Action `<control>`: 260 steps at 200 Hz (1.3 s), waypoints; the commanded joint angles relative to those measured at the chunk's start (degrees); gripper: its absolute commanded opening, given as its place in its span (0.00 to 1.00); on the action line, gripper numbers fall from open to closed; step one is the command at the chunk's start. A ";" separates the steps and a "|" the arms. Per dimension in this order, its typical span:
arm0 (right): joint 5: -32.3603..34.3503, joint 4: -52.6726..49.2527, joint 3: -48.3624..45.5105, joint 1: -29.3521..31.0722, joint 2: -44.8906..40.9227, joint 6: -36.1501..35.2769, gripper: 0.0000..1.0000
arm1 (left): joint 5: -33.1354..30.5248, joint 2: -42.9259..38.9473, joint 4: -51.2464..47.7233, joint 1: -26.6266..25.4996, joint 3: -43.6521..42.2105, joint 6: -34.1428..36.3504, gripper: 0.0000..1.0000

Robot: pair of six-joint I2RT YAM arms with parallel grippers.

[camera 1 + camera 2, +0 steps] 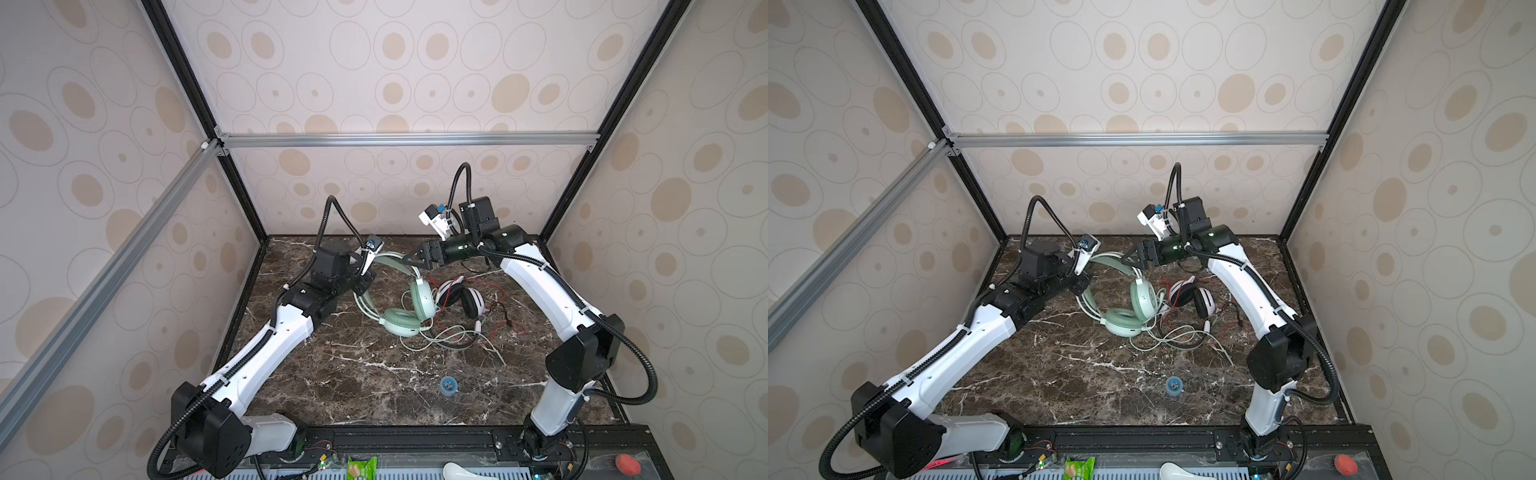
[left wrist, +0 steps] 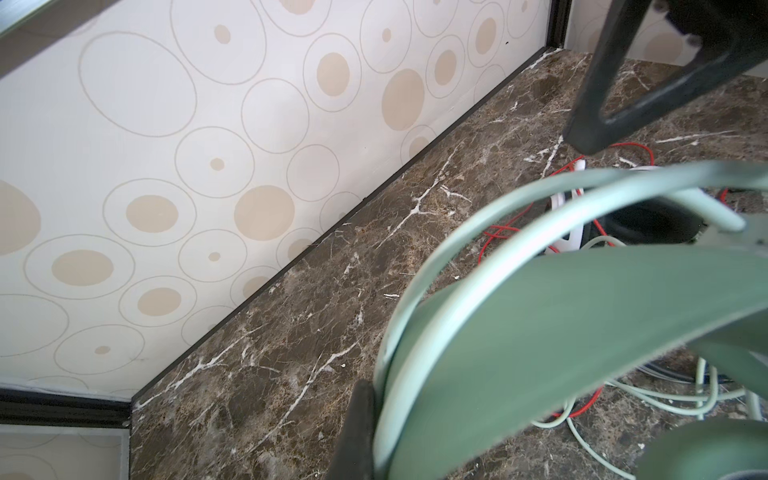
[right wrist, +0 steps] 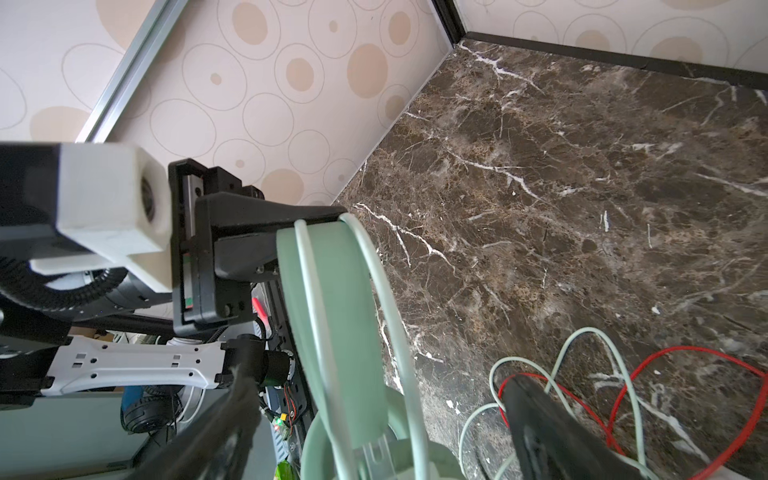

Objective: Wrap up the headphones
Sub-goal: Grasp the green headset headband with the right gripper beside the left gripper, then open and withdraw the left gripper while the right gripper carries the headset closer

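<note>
Left gripper (image 3: 286, 232) is clenched on the headband of the mint green headphones (image 1: 401, 322). Right gripper (image 1: 411, 262) stands wide open, fingers astride the same headband. The ear cups hang over the middle of the marble table (image 1: 332, 374), with the white-and-black headphones (image 1: 471, 301) and tangled red cord (image 1: 492, 286) just right.

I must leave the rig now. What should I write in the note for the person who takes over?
Left gripper: shut on the headband of the mint green headphones.
Right gripper: open, near that headband, gripping nothing.
White-and-black headphones: on the marble table beside them.
Done: no cord wrapped yet; mint cord and red cord lie loose and tangled.
Left: wrap both headphones.
</note>
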 commanded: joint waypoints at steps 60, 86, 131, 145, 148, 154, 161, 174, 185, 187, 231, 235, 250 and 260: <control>-7.10 3.95 -1.08 1.89 4.20 2.17 0.90 | 2.32 -1.91 5.63 -0.24 0.03 -2.32 0.00; -8.20 4.53 -1.25 2.41 4.73 2.25 0.80 | 2.77 -1.76 5.72 -0.23 -0.21 -2.33 0.00; -8.67 4.89 -0.96 3.46 6.09 2.55 0.55 | 3.09 -0.57 5.58 -0.24 -0.57 -2.06 0.00; -8.86 4.24 -0.72 3.68 6.51 2.16 0.45 | 2.71 -0.40 6.17 -0.24 -0.96 -2.19 0.01; -8.86 4.05 -0.68 3.60 6.61 1.96 0.43 | 2.67 -0.42 6.31 -0.24 -1.01 -2.23 0.01; -8.81 3.53 -0.53 3.59 6.76 1.70 0.40 | 2.58 -0.35 6.52 -0.23 -1.18 -2.30 0.03; -8.81 3.04 -0.41 3.59 6.90 1.33 0.36 | 2.62 -0.09 6.75 -0.24 -1.36 -2.54 0.09; -8.89 2.69 -0.32 3.65 6.97 1.01 0.29 | 2.84 0.21 7.08 -0.23 -1.84 -3.03 0.17; -8.74 2.84 -0.46 3.61 7.15 1.01 0.24 | 2.89 0.47 7.51 -0.23 -2.42 -3.58 0.21; -8.66 2.86 -0.46 3.58 7.18 1.00 0.23 | 2.84 0.51 7.55 -0.24 -2.60 -3.69 0.22; -2.95 3.35 0.37 3.52 8.26 0.82 0.06 | -0.67 1.06 7.17 0.02 -6.84 -12.53 0.65; -2.06 3.64 0.41 3.51 8.32 0.97 0.05 | -0.55 0.94 7.35 0.02 -7.45 -13.59 0.70; 1.24 5.45 0.19 3.57 8.24 1.33 0.03 | 0.71 -1.03 8.92 0.11 -10.54 -18.63 0.88; 4.32 7.01 -0.14 3.55 8.00 1.44 0.03 | 0.96 -2.91 10.18 0.33 -13.08 -22.20 0.98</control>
